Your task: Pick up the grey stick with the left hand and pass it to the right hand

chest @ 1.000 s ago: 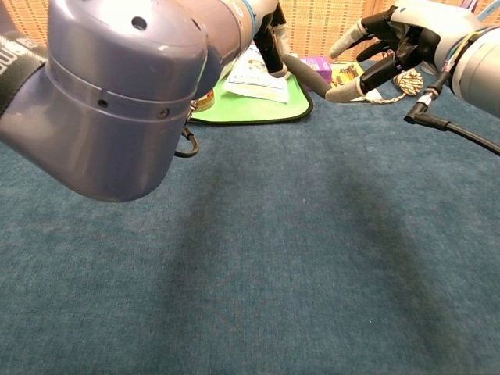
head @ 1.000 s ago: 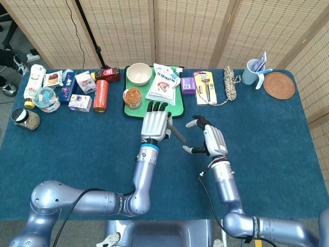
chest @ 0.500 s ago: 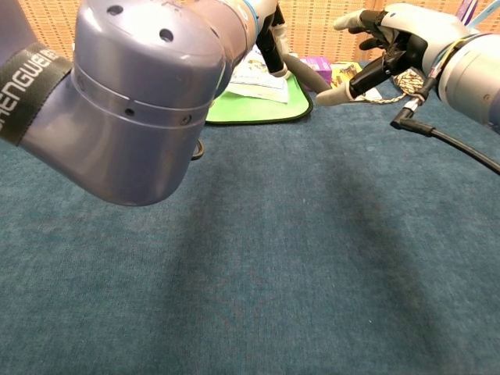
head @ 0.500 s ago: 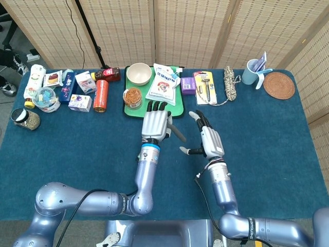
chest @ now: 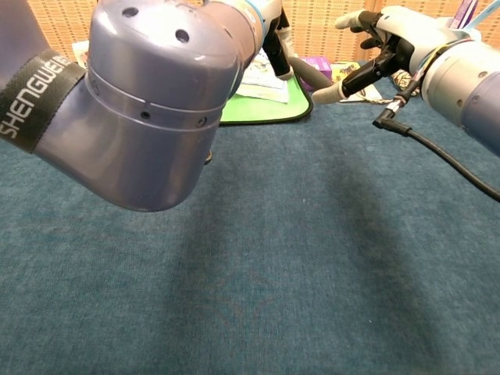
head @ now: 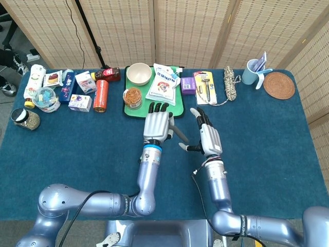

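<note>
Beside the right hand (head: 207, 138), whose fingers were spread and empty, the left hand (head: 157, 125) gripped the slim grey stick (head: 179, 134); pickup looked done, the handover remained.

My left hand (head: 157, 126) holds the grey stick (head: 180, 135) above the blue worktop (head: 277, 134), stick angled down toward my right. My right hand (head: 207, 138) sits just beside it, fingers (head: 198, 117) spread, thumb near the stick's free end.
</note>
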{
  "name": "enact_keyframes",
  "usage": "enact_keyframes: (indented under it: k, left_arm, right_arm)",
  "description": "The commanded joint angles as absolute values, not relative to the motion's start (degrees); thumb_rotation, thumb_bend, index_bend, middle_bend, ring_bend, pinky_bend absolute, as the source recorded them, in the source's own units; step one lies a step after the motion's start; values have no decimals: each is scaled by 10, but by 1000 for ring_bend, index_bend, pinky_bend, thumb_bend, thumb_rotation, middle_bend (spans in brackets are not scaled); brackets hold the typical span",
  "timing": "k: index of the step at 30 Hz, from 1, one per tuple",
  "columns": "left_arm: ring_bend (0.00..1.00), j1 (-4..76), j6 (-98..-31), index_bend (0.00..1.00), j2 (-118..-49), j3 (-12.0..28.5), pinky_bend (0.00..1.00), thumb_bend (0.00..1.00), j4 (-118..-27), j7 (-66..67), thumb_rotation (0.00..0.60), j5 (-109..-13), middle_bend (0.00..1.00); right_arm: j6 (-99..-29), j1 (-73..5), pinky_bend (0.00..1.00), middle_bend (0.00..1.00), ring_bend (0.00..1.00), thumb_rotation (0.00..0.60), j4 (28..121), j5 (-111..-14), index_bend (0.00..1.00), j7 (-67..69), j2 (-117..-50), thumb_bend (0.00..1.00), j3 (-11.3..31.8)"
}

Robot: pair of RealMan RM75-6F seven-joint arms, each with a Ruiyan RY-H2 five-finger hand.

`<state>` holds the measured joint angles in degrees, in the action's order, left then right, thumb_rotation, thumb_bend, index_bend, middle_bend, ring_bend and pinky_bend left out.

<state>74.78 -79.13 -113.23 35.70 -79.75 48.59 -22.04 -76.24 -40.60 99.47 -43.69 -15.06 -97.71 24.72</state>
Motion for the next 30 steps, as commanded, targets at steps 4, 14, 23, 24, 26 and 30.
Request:
enact_keyframes:
  k: [4, 14, 23, 24, 26, 30]
  left_arm:
    - [97, 744, -789, 747, -1132, 361, 0, 566, -801, 491, 600, -215, 188]
    - [97, 737, -784, 747, -1128, 360, 0, 566, -810, 493, 600, -214, 188]
    - [96, 734, -783, 747, -1125, 359, 0, 567, -820, 497, 600, -215, 188]
    - [95, 733, -782, 747, -1125, 359, 0, 567, -820, 497, 600, -215, 188]
    - [92, 732, -782, 747, -1124, 359, 0, 567, -822, 498, 600, -215, 188]
    - [90, 732, -781, 747, -1123, 358, 0, 566, -825, 500, 600, -214, 188]
  right_arm:
    - [-760, -407, 120, 2, 40, 600, 976, -429, 106, -152, -988, 80, 254]
    - [-765, -407, 119, 48, 51, 600, 959, -435, 196, -152, -997, 79, 265]
    - [-770, -406, 135, 138, 126, 600, 943, -445, 351, -149, -1006, 79, 272]
    - [-771, -405, 140, 151, 138, 600, 942, -447, 375, -148, -1007, 79, 272]
    - [-774, -405, 145, 164, 153, 600, 938, -453, 396, -146, -1009, 79, 273]
    - [-778, -403, 146, 177, 166, 600, 933, -459, 416, -147, -1010, 79, 275]
